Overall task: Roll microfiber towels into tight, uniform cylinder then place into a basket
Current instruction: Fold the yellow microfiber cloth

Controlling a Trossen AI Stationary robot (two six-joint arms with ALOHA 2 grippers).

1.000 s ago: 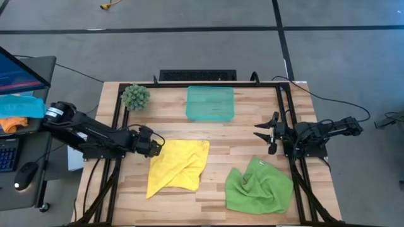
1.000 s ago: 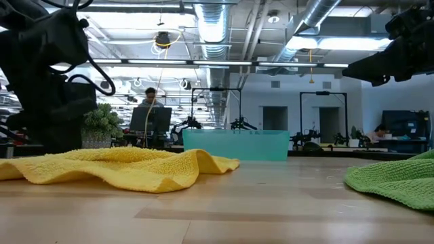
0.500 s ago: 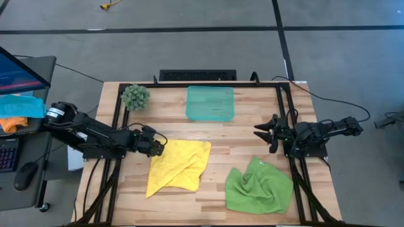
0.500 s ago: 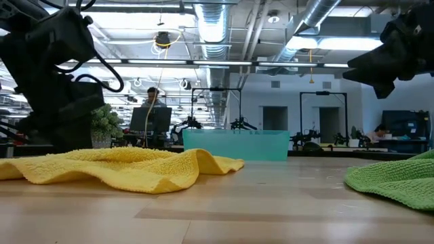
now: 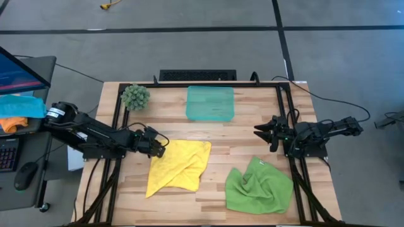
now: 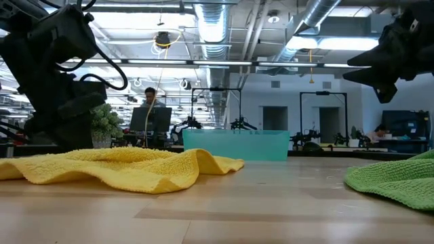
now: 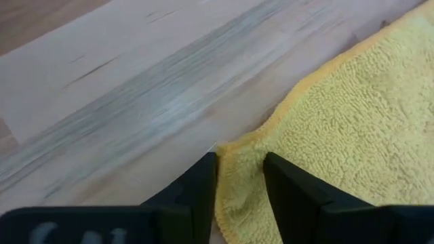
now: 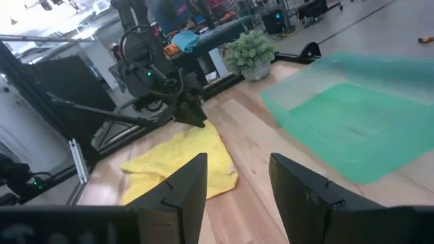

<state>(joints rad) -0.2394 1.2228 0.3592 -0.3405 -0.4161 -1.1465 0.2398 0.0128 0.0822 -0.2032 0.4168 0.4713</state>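
The left gripper [image 5: 163, 146] sits at the left-centre of the high view, low over the wooden table [image 5: 252, 135], at the upper-left corner of the yellow microfiber towel [image 5: 178, 166]. In the left wrist view its two dark fingers [image 7: 196, 190] stand narrowly apart with the towel's hemmed corner [image 7: 234, 166] between them; whether they pinch the cloth cannot be told.

The yellow towel lies rumpled and partly folded over itself, left of centre in the lower half of the high view. The light green microfiber towel [image 5: 259, 187] lies crumpled at the lower right, well apart from it. The translucent teal basket [image 5: 210, 103] stands at the upper centre of the table, holding nothing visible.

The right gripper [image 5: 259, 130] hangs above the table at the right-centre of the high view, between the basket and the green towel, its fingers spread and holding nothing.

A green potted plant rests at the table's upper left. No readable writing or labels show.
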